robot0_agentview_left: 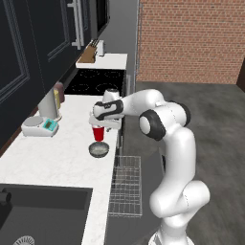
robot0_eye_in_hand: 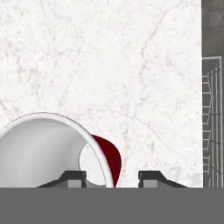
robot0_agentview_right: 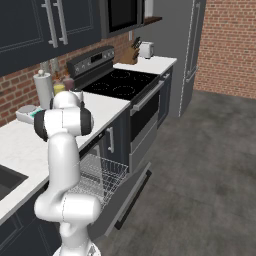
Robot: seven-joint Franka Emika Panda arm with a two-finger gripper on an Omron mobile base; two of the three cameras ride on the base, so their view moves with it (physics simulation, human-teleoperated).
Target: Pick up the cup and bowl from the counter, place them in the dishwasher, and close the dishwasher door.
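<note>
The red cup (robot0_agentview_left: 98, 134) stands on the white counter (robot0_agentview_left: 57, 158) near its front edge, just behind the grey bowl (robot0_agentview_left: 98, 150). My gripper (robot0_agentview_left: 99, 127) hangs right over the cup, pointing down. In the hand view the cup's white rim and inside (robot0_eye_in_hand: 43, 148) sit at the lower left. One fingertip (robot0_eye_in_hand: 72, 177) is over the cup's inside and the other sits outside its red wall (robot0_eye_in_hand: 112, 159). The gripper (robot0_eye_in_hand: 111, 177) is open. The dishwasher door (robot0_agentview_right: 127, 197) hangs open and the wire rack (robot0_agentview_left: 126, 185) is slid out.
A white scale with a teal display (robot0_agentview_left: 39, 126) and a tall pale cylinder (robot0_agentview_left: 48, 104) stand at the counter's back. The black sink (robot0_agentview_left: 38, 210) lies to the near left and the black stovetop (robot0_agentview_left: 95, 81) lies beyond the counter. The rack's edge (robot0_eye_in_hand: 212, 122) shows past the counter edge.
</note>
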